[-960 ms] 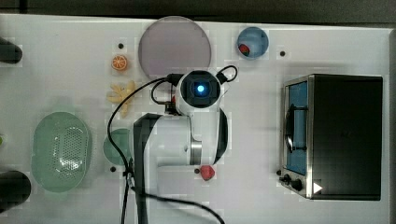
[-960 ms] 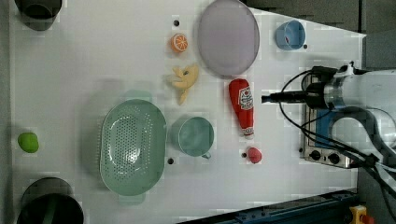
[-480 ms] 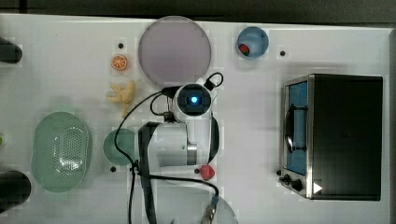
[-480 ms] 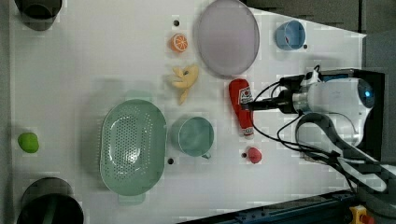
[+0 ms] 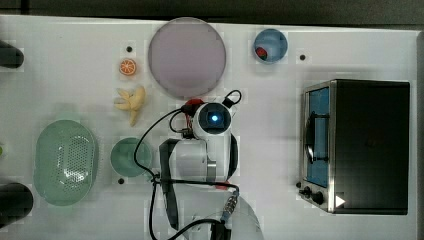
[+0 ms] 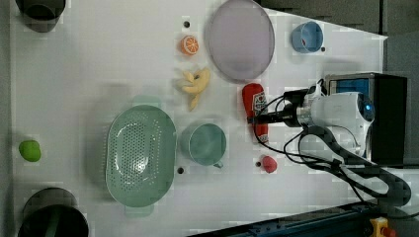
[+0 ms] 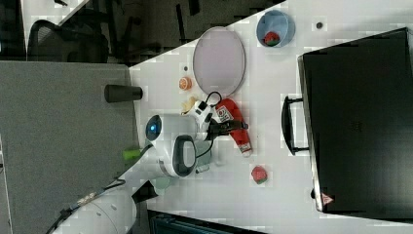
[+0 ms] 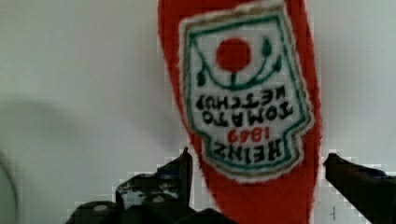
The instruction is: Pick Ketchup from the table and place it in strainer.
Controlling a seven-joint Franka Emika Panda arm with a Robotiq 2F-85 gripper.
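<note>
The Ketchup point(image 8: 247, 107) lies flat on the white worktop point(image 6: 99, 59), label up, between the two fingers of the gripper point(image 8: 257, 177). In the wrist view the fingers stand apart, one on each side of the red body, with a sliver of worktop visible between each finger and the bottle; no contact can be confirmed. In the left view the gripper point(image 6: 264, 118) sits over the middle of the Ketchup point(image 6: 256, 106), right of the frame's centre, just below the large grey plate point(image 6: 240, 38). The right view shows the Ketchup point(image 7: 234, 122) lying with its cap towards the small red lump point(image 7: 259, 174).

Step in hand, by judgement: the approach to the grasp, with the bottle not yet taken. The next move calls for the fingers to close across the body, then a lift.

The strainer point(image 6: 141, 155) stands at lower left of the left view, well apart from the bottle, with the green cup point(image 6: 205, 144) between them. The carry should pass above that cup.
</note>
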